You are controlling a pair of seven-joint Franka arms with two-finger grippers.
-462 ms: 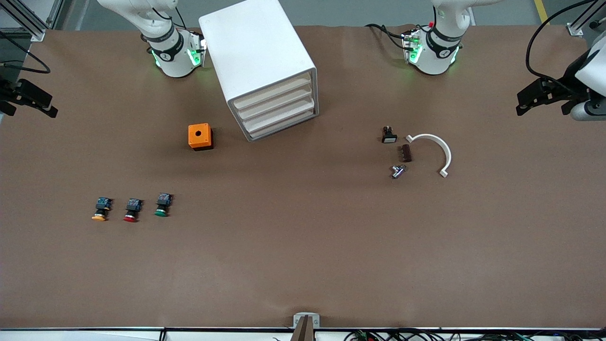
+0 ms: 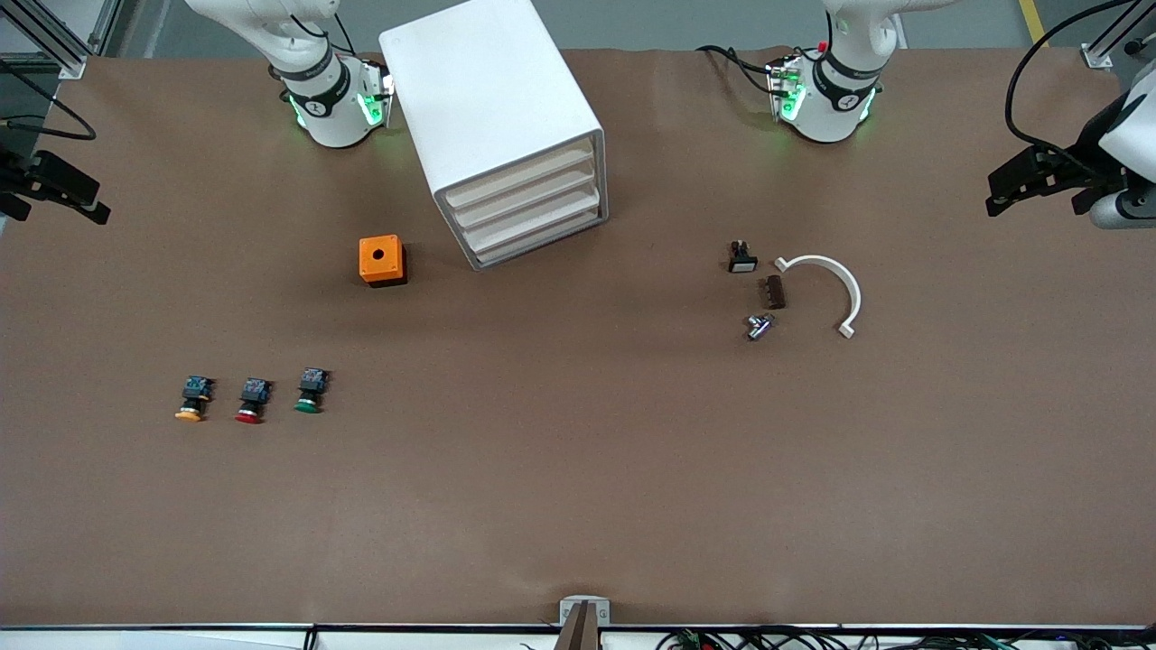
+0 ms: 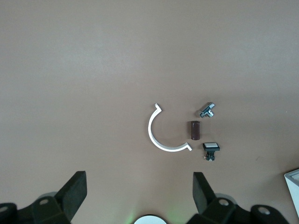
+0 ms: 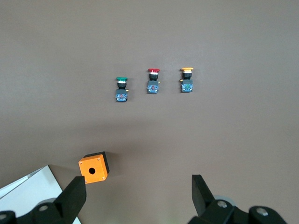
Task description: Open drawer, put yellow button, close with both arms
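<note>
Left gripper [image 2: 1016, 194]: held with jaws spread wide and empty, up at the left arm's end of the table; a slight shift upward and outward in the front view is noted against the earlier frame. In its wrist view the fingers [image 3: 74, 193] frame a white curved clip [image 3: 161, 133], a brown block [image 3: 194, 130], a small metal fitting [image 3: 207, 110] and a white-faced switch [image 3: 210, 149].

Right gripper [image 2: 59, 194]: jaws likewise spread and empty, waiting at the right arm's end of the table; no change noted.

Drawer [image 2: 519, 177]: uppermost of four in the white cabinet [image 2: 483, 90], fully shut. Judged light and free-sliding; the flat front offers little purchase, so hold is best taken at its lower lip.

Yellow button [image 2: 191, 400]: lying on its side, nearest the right arm's end of a row with the red button [image 2: 252, 401] and green button [image 2: 310, 391], well nearer the front camera than the cabinet. Judged light, rigid, prone to rolling; the squared black body is the better grip, not the domed cap.

Orange box [image 2: 381, 260]: beside the cabinet. All table items unmoved.
</note>
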